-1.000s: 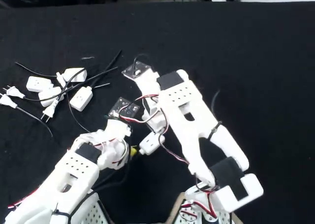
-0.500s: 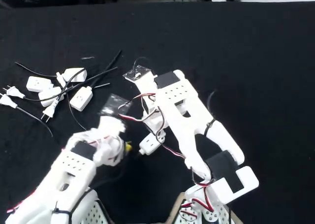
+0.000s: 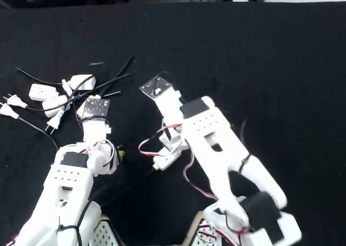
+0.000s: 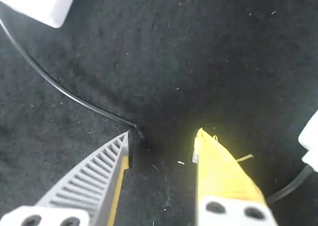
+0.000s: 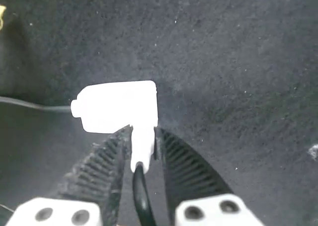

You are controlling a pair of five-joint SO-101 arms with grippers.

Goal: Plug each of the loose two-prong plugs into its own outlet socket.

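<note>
The right gripper [image 5: 143, 133] has its jaws clenched on the neck of a white plug [image 5: 143, 154]. The plug's head meets the side of a white socket [image 5: 115, 107] lying on the black worktop [image 3: 259, 67], near the front and between the two arms. The pair looks joined, or very nearly (whether the prongs are fully home cannot be told). So the step in hand is probably the finish of one plugging. It calls for a firm push along the prongs if any gap remains, then a release that does not drag the socket along.

The left gripper [image 4: 163, 133] hangs low over the worktop with its jaws released and nothing between them. The end of a thin black cable [image 4: 64, 89] lies just beyond the tip of its grey jaw. Well off on that arm's side lie the spare sockets [image 3: 42, 91] and loose plugs [image 3: 14, 101], their cords crossing one another. That tangle is the likely snag, since lifting one plug may pull its neighbours along.
</note>
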